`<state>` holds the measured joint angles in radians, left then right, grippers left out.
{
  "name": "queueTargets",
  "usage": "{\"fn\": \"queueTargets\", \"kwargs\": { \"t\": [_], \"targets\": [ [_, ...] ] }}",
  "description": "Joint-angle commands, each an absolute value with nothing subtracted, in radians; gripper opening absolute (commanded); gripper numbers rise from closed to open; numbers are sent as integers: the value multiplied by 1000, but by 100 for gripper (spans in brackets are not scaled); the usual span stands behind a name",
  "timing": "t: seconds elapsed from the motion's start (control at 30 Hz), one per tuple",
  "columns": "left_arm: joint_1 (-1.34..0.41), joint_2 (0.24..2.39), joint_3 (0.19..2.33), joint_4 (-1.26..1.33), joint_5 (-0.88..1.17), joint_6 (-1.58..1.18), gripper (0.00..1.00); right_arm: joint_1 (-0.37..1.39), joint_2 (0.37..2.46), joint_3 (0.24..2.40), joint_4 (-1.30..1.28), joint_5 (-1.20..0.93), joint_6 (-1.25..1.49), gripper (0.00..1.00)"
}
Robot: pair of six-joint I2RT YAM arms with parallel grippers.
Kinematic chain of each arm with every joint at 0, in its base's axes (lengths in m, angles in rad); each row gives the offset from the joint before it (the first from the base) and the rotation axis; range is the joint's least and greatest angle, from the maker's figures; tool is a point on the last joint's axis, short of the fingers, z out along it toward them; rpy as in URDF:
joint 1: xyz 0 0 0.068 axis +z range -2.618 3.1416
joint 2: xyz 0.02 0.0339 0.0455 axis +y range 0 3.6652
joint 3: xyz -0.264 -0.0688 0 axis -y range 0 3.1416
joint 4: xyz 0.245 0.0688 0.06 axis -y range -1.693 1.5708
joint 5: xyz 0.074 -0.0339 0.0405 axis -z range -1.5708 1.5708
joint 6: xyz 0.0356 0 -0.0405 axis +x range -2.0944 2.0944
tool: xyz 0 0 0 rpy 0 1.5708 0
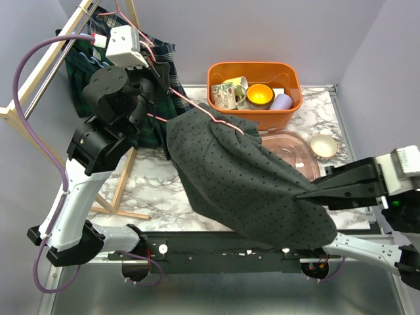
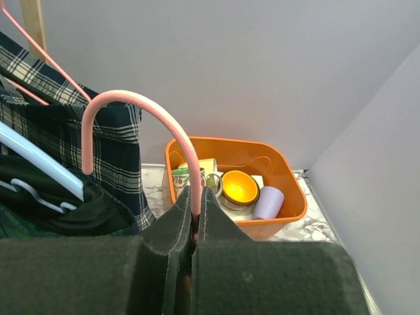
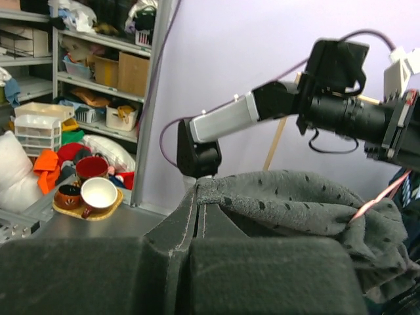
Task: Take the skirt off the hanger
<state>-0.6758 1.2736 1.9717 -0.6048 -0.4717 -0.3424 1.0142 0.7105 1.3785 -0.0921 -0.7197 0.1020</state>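
A grey skirt with dark dots [image 1: 246, 177] hangs stretched from a pink wire hanger [image 1: 190, 108] down to the front right of the table. My left gripper [image 1: 156, 84] is shut on the pink hanger, just below its hook [image 2: 138, 111]. My right gripper [image 1: 303, 196] is shut on the skirt's lower edge [image 3: 282, 197] and holds it taut. The hanger's pink wire shows through the skirt's top [image 1: 226, 121] and in the right wrist view [image 3: 377, 197].
A wooden clothes rack [image 1: 39, 79] with plaid garments [image 1: 85, 59] stands at the back left. An orange bin [image 1: 254, 92] holds mugs and bowls. A pink glass dish [image 1: 292, 147] and a small cream bowl [image 1: 323, 146] sit on the marble table [image 1: 151, 177].
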Motion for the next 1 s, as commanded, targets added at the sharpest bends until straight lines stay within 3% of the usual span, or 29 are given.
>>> {"fn": "queueTargets", "kwargs": {
  "t": [0.0, 0.33, 0.67, 0.83, 0.97],
  "targets": [
    [-655, 1250, 1999, -603, -355, -390, 0, 1026, 790, 1354, -71, -667, 66, 1],
    [-655, 1203, 1893, -532, -345, -405, 0, 1025, 950, 1503, -45, -823, 155, 1],
    [-655, 1233, 1853, -577, -610, -296, 0, 1025, 934, 1676, 464, -1052, 550, 1],
    [-655, 1235, 1822, -581, -626, -284, 0, 1025, 871, 1706, 473, -935, 500, 1],
    [-653, 1217, 1809, -588, -611, -276, 0, 1025, 796, 1703, 225, -587, 166, 1]
  ]
}}
